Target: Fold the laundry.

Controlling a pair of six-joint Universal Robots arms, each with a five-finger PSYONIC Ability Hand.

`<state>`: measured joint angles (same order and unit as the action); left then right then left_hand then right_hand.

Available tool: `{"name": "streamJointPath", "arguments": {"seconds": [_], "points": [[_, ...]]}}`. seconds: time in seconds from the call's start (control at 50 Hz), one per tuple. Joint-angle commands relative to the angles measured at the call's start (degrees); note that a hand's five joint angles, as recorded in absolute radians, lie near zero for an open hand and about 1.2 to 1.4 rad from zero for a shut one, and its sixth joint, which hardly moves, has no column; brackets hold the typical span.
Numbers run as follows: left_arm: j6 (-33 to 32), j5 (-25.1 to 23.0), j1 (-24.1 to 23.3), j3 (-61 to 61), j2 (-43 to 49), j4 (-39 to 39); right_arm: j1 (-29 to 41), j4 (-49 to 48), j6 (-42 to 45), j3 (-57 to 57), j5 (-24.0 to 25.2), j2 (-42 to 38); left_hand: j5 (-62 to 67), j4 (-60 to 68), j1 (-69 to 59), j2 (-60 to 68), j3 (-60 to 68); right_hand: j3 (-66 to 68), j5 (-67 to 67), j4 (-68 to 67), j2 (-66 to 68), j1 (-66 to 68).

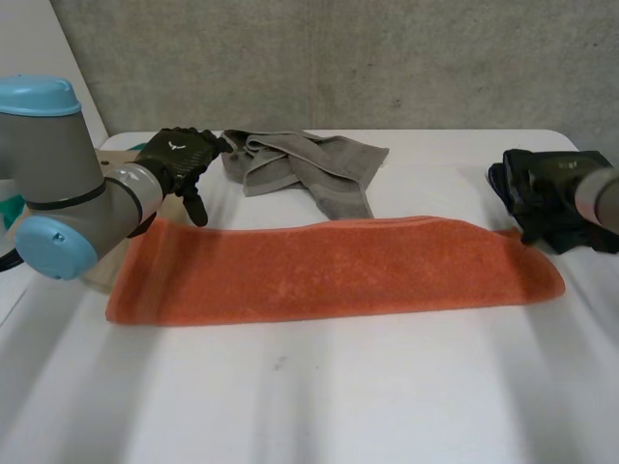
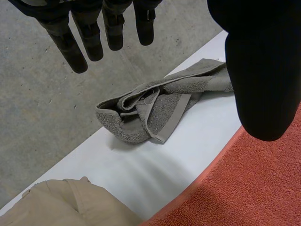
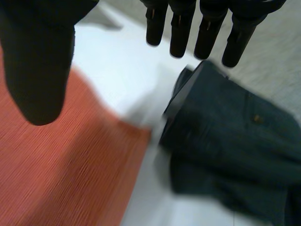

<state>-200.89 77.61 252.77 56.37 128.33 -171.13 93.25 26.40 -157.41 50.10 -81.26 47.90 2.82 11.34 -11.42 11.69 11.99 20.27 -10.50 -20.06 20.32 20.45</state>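
Orange towel lies folded across the tabletop, a hand at each end, both holding nothing.

At the near side the white tabletop (image 1: 338, 387) is bare. Beyond it the orange towel (image 1: 329, 269) lies as one long flat strip from left to right. The left hand (image 1: 179, 159) is over the far left corner of this towel, fingers straight and spread wide from the thumb. The right hand (image 1: 546, 188) is at the right end of the towel, fingers also straight and wide apart, just beside a dark garment (image 3: 225, 141). A beige cloth (image 2: 70, 202) lies near the left end. Farther away a grey towel (image 1: 305, 164) lies crumpled at the far edge, before a grey wall (image 1: 387, 58).
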Motion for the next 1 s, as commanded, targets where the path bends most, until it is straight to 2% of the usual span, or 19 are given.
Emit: {"name": "streamJointPath", "arguments": {"seconds": [0.02,0.16,0.28,0.46,0.62,1.0], "points": [[0.0,0.0,0.0,0.1,-0.1,0.0,-4.0,-6.8,12.2,24.1,5.5,10.3,-2.8,-1.3,1.4,-1.7,-2.0,18.0,-17.7,-18.2,17.9,17.8],[0.0,0.1,-0.1,0.1,0.0,-0.1,-7.7,-22.9,15.3,39.8,10.1,14.4,-2.8,-1.3,1.4,-1.7,-2.0,17.5,-17.3,-17.7,17.4,17.3],[0.0,0.1,-0.4,0.2,0.0,-0.1,-8.4,-28.9,17.1,43.9,12.6,13.2,-2.8,-1.3,1.4,-1.7,-2.0,12.1,-11.9,-12.3,12.1,11.9],[0.1,0.1,-0.3,0.5,-0.2,-0.3,-9.1,-33.0,16.7,42.6,13.2,9.1,-2.8,-1.3,1.4,-1.7,-2.0,9.9,-9.7,-10.1,9.9,9.7],[0.0,0.4,-0.3,0.5,0.1,-0.3,-9.1,-38.4,15.3,40.5,13.1,6.9,-2.8,-1.3,1.4,-1.7,-2.0,19.0,-18.7,-19.2,18.9,18.8],[-0.1,1.0,-0.3,0.9,0.1,-0.7,-7.8,-39.6,14.0,35.7,13.1,3.3,-2.8,-1.3,1.4,-1.7,-2.0,30.6,-30.4,-30.8,30.5,30.4]]}}
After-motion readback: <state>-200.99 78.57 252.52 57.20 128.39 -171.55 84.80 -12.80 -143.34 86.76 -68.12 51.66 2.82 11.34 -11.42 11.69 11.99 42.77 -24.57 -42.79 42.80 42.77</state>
